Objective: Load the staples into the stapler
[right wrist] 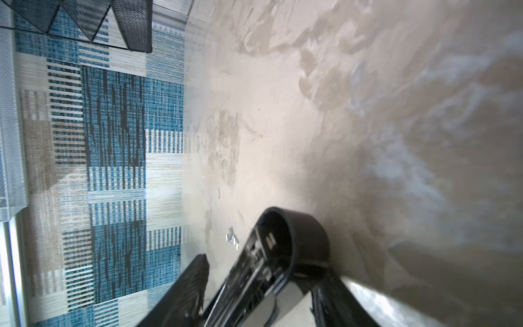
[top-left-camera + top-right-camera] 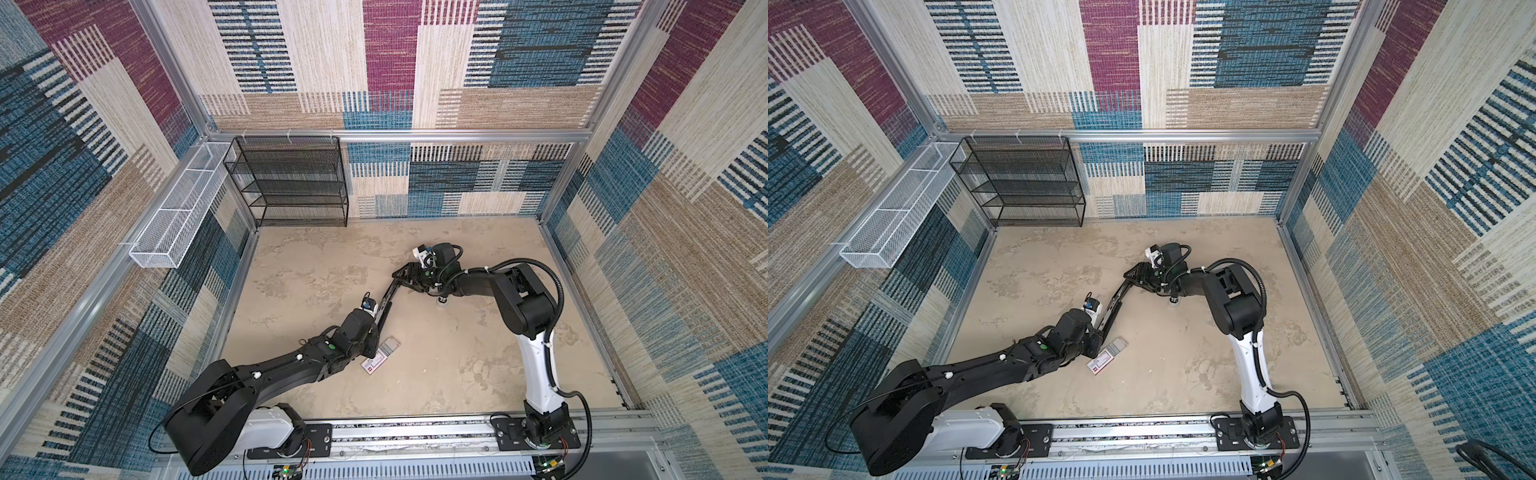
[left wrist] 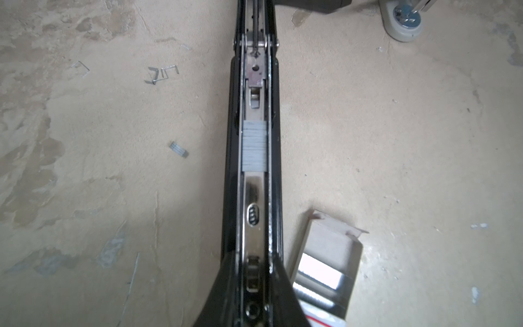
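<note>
The black stapler [image 2: 386, 303] [image 2: 1115, 301] lies opened out on the table between my two grippers. In the left wrist view its metal channel [image 3: 254, 198] faces up with a short grey strip of staples [image 3: 254, 147] in it. My left gripper [image 3: 256, 269] [image 2: 372, 332] is shut on the channel's near end. The stapler's lid [image 1: 294, 240] stands raised at the far end, between the fingers of my right gripper [image 1: 260, 271] [image 2: 409, 272]. One finger [image 1: 189, 286] stands clear of the lid. The white staple box [image 2: 380, 355] [image 3: 325, 254] lies open beside the left gripper.
Loose staples [image 3: 178, 148] and bent ones [image 3: 161, 73] lie on the table beside the stapler. A small round grey foot [image 3: 404, 19] [image 2: 441, 301] sits under the right arm. A black mesh shelf [image 2: 291, 183] and a white mesh basket [image 2: 178, 208] stand at the back left.
</note>
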Robot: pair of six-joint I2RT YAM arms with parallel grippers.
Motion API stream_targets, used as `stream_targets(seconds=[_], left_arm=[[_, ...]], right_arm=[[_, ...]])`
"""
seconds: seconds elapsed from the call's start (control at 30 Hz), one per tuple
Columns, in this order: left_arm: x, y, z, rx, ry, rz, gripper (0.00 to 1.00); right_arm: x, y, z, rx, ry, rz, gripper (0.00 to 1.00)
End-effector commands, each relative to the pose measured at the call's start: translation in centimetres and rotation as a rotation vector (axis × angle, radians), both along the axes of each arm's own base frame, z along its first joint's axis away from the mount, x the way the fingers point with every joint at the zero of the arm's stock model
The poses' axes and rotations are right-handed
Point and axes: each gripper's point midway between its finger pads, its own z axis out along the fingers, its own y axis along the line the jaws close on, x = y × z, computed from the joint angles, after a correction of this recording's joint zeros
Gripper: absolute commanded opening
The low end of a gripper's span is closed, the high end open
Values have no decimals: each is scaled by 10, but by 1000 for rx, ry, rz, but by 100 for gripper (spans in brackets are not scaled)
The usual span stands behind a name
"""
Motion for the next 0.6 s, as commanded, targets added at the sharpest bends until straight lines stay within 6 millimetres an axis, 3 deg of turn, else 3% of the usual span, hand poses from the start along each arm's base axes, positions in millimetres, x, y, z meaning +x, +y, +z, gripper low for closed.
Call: stream_targets(seconds=[0.0, 0.17, 0.33, 0.57], left_arm=[[9, -12, 16, -52, -66, -28, 0], [9, -17, 7, -37, -36, -52, 0], [12, -19, 0, 7, -11, -57, 0], [32, -28, 16, 19, -77, -60, 0]], right_arm=[[0, 8, 20, 86, -29, 26, 57], [6, 8, 36, 106, -117, 15, 46], [10, 1, 49, 59, -238, -6, 42], [0, -22, 71, -67, -455, -60, 40]])
